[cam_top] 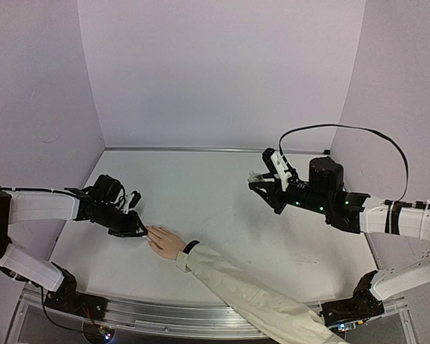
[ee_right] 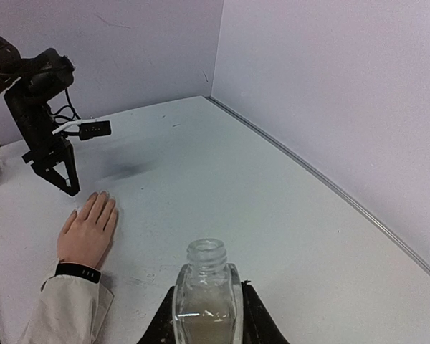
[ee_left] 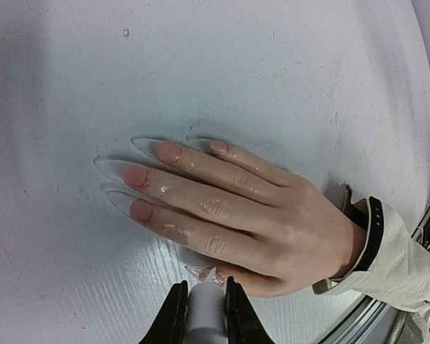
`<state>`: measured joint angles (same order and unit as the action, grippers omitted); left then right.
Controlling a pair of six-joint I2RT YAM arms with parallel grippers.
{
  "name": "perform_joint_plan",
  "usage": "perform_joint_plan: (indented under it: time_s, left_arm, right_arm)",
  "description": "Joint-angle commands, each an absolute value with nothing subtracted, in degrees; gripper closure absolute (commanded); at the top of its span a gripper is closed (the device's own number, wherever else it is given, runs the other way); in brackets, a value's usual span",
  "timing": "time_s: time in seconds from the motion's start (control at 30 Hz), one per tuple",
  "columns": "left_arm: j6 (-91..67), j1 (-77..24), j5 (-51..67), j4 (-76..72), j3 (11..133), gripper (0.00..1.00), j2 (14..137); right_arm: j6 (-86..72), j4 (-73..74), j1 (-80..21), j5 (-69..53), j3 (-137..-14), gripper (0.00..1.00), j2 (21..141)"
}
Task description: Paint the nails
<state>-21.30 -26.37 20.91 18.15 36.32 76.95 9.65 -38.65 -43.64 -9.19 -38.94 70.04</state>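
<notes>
Entry, single moment.

We note the table (cam_top: 201,193) is white, with pale walls on the left, far and right sides.

A light-skinned hand (cam_top: 166,242) lies palm down on the near left part of the table. Its fingers are together and point left. A black wristband (cam_top: 190,246) sits at the wrist, and a cream sleeve (cam_top: 251,294) runs in from the near right edge.

The nails (ee_left: 136,175) are at the left end of the hand, resting on the table. In the left wrist view they are long, clear and pointed, with pinkish beds. All five are visible there.

The left gripper (cam_top: 137,231) is low over the table, just left of the fingertips. Its jaws are clamped on a small white cylinder (ee_left: 206,312) that points at the hand. A pale tip at the end of the cylinder touches the hand's edge beside the nearest finger. We cannot tell whether this tip is a brush.

The right gripper (cam_top: 261,183) is well apart from the hand, over the far right part of the table. Its jaws are closed tight on a clear glass bottle (ee_right: 204,272). The bottle stands upright with its neck uncapped, and it is partly filled with a pale, cloudy liquid. From the right wrist view the hand and left gripper lie far off to the left.
</notes>
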Motion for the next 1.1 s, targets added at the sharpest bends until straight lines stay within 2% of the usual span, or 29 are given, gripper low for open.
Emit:
perform_joint_plan:
  time_s: [0.0, 0.47, 1.07]
  left_arm:
    - [-21.2, -26.6, 21.8, 17.7, 37.7, 1.00, 77.9]
    - [-20.8, -26.6, 18.0, 17.8, 38.5, 1.00, 79.7]
    - [-21.2, -26.5, 14.7, 20.9, 38.0, 1.00, 73.4]
  right_arm:
    - [9.3, -42.6, -43.3, -9.2, -39.8, 1.00, 68.8]
    - [9.4, -42.6, -43.3, -9.0, -40.3, 1.00, 69.8]
    - [9.3, -42.6, -43.3, -9.5, -40.3, 1.00, 69.6]
